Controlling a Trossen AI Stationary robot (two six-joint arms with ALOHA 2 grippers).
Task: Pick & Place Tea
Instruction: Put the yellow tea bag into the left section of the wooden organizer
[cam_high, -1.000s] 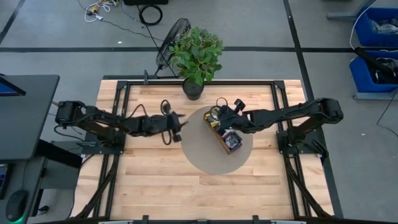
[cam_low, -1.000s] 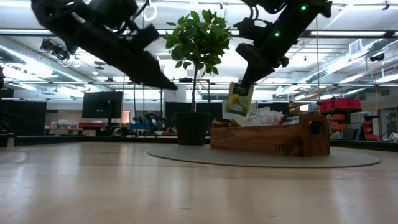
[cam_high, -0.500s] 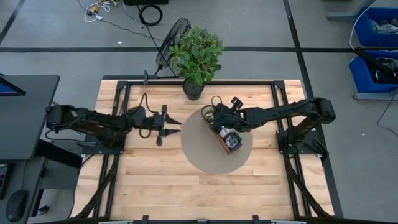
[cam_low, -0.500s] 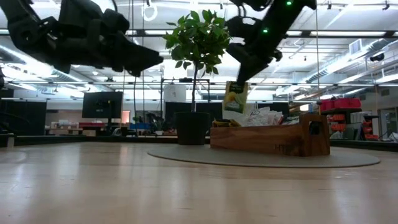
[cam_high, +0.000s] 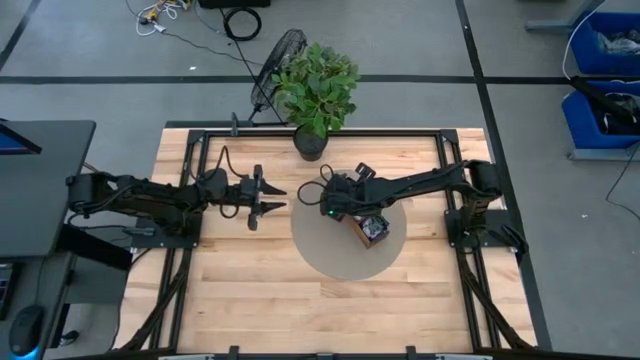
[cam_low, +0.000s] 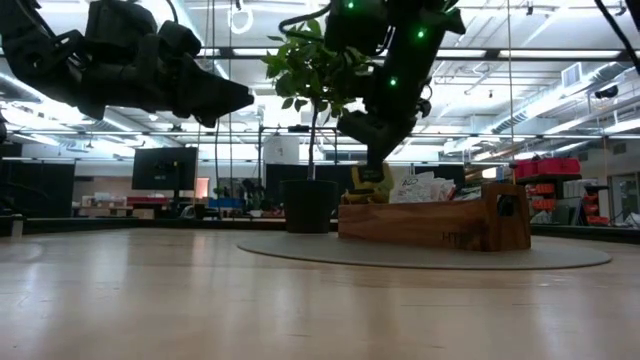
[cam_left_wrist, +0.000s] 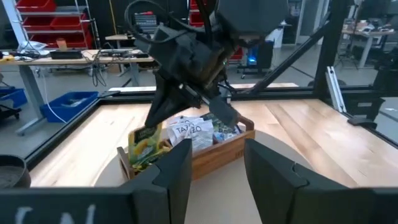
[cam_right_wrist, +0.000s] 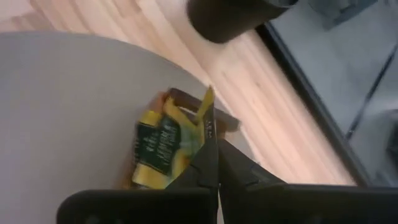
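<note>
Beyond my cameras is an open workshop: grey floor, blue bins, shelving, desks with monitors. The wooden worktop (cam_high: 240, 290) fills the black frame, pale planks that look smooth, with a round grey mat (cam_high: 330, 255) at its centre and a potted plant (cam_high: 318, 90) at the far edge.

On the mat stands the long wooden box (cam_low: 435, 222), holding the tea packets (cam_left_wrist: 186, 132) upright in a row. They are flat paper squares, so I judge them very light, thin and easily creased, and a bit slick face to face. I would take one by its top edge, where it stands clear of the neighbours (a pinch lower down risks dragging two out together).

My right claw (cam_right_wrist: 210, 146) is pressed together on the upper edge of a yellow-green tea packet (cam_right_wrist: 158, 146), which hangs at the plant end of the box, low among or just above the others; I cannot tell whether it rests in a slot.

My left claw (cam_high: 268, 195) waits spread and empty above the bare worktop, beside the mat.
</note>
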